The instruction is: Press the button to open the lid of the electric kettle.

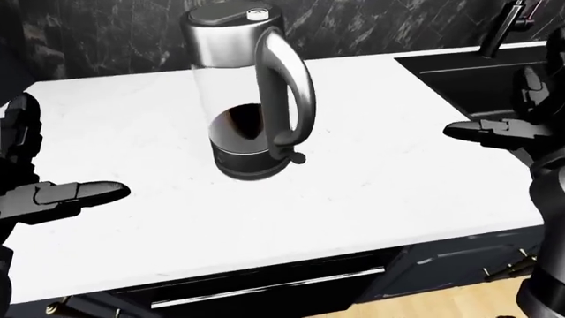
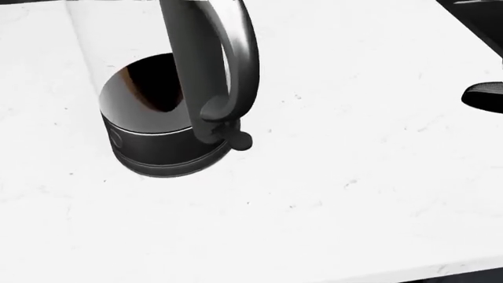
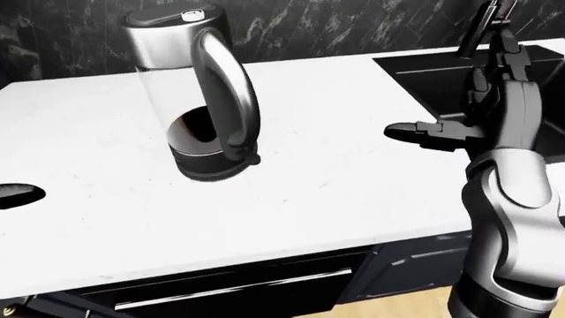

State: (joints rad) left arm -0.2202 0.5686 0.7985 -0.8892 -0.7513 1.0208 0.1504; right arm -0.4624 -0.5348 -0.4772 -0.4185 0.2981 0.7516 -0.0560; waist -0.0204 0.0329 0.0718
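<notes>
Bare tabletop (image 1: 371, 179) lies open between my right robot hand (image 3: 424, 136) and the kettle (image 1: 252, 99). Its tall handle (image 1: 287, 93) faces me. My left robot hand (image 1: 61, 197) has clear tabletop too.

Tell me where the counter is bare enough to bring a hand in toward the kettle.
Bare white counter lies between the kettle and the right hand, bordered by the sink beyond. Another bare stretch runs between the kettle and the left hand. Nothing crowds either side; the handle faces right.

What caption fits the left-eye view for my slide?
Closed electric kettle on white counter, button untouched; open left hand and right hand apart from it.
</notes>
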